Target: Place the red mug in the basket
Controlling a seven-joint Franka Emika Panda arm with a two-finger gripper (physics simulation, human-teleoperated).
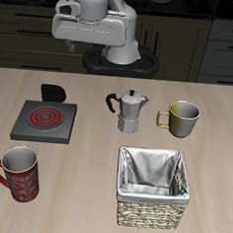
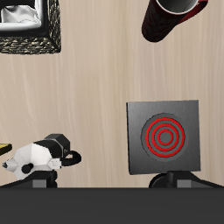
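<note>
The red mug (image 1: 20,173) stands upright near the table's front edge, dark red with a white swirl pattern and a grey inside; the wrist view shows part of it (image 2: 175,17). The wicker basket (image 1: 151,207) with grey-white cloth lining stands near the front edge, well apart from the mug, and nothing lies in it; its corner shows in the wrist view (image 2: 54,24). My gripper (image 1: 75,38) hangs high over the back of the table, far from both. In the wrist view the gripper (image 2: 109,182) has its fingers wide apart with nothing between them.
A black hot plate (image 1: 45,120) with red rings lies behind the red mug, also in the wrist view (image 2: 164,136). A metal moka pot (image 1: 131,112) and an olive-yellow mug (image 1: 183,118) stand behind the basket.
</note>
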